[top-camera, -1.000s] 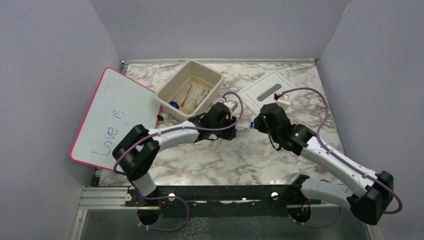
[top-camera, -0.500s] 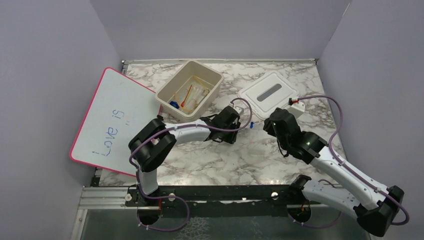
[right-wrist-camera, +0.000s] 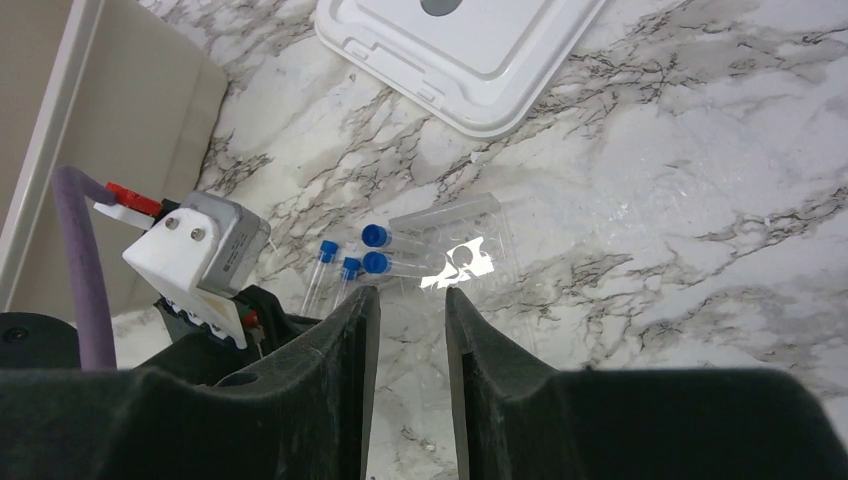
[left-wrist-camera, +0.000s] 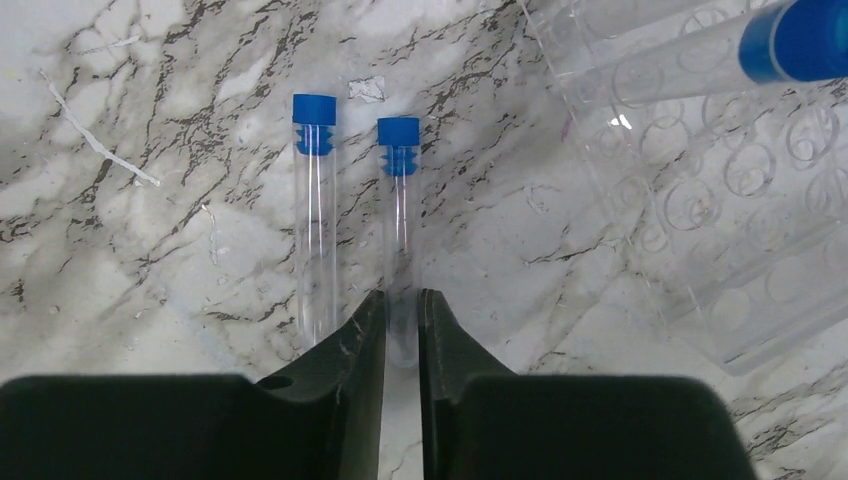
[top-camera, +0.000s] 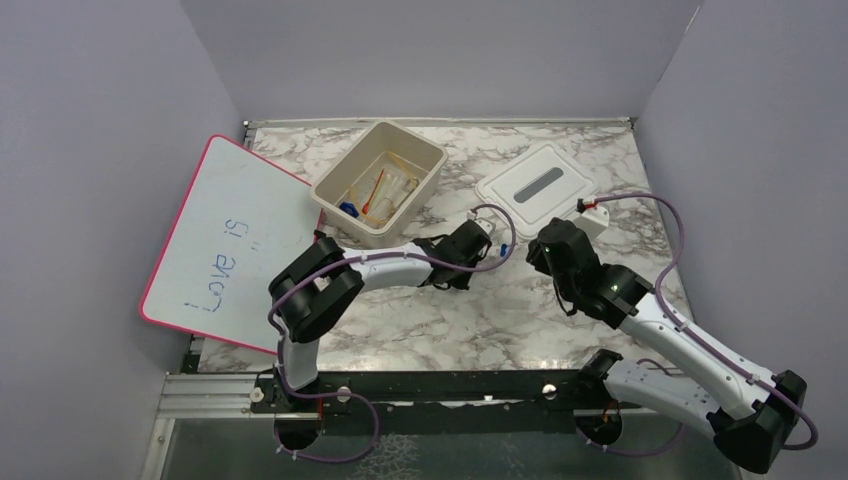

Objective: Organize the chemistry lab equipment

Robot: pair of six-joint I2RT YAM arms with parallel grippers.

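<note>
Two thin clear tubes with blue caps lie side by side on the marble, the left one (left-wrist-camera: 313, 220) free. My left gripper (left-wrist-camera: 401, 325) is shut on the bottom end of the right tube (left-wrist-camera: 400, 220); in the top view it (top-camera: 487, 248) is at the table's middle. A clear rack (left-wrist-camera: 700, 200) lies just to the right, with a wider blue-capped tube (left-wrist-camera: 790, 40) on it. My right gripper (right-wrist-camera: 405, 297) is open and empty, hovering short of the rack (right-wrist-camera: 455, 255) and its two wide tubes (right-wrist-camera: 377, 262). Several small items lie in the beige tub (top-camera: 380, 178).
The white lid (top-camera: 535, 185) lies at the back right, also in the right wrist view (right-wrist-camera: 460, 50). The pink-rimmed whiteboard (top-camera: 230, 240) leans over the table's left edge. My right gripper (top-camera: 545, 250) is close to the left one.
My left gripper has moved down to the thin tubes. My right gripper drew back to the right a second ago and has since held still.
</note>
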